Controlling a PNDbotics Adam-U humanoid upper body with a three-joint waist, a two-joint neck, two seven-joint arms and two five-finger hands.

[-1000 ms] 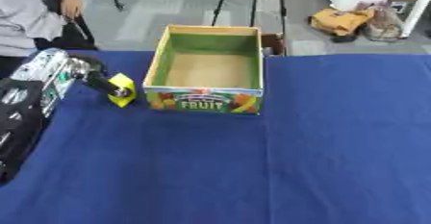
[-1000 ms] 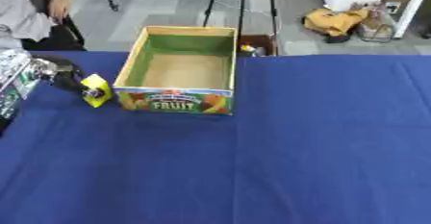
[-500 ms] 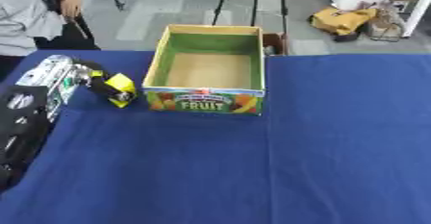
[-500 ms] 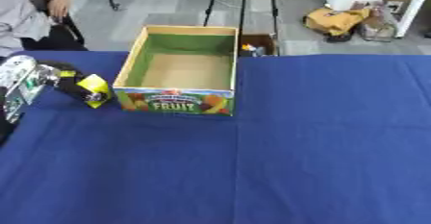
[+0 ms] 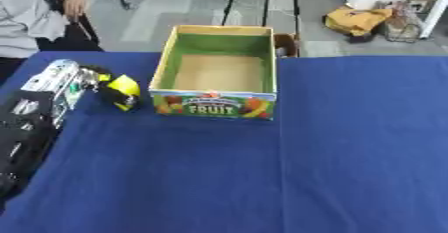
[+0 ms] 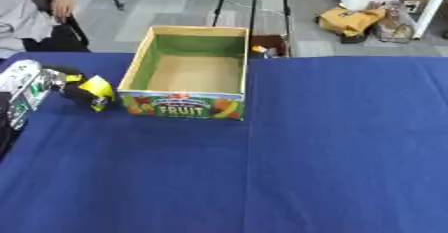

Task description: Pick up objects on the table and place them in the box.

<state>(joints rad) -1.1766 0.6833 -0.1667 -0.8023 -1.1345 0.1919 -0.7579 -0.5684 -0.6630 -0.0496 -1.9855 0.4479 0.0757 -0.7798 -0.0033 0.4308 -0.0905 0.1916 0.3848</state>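
The blue table is seen nearest. At its left edge a yellow object is gripped by the curled fingers of the left hand, just left of the open fruit box, which is set farther back.

Blue tablecloth; green-lined tan box w/ fruit print; yellow object.

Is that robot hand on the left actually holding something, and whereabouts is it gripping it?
Yes. The left robot hand holds a small yellow object, its fingers curled round the object's near, left side. What the object is cannot be told.
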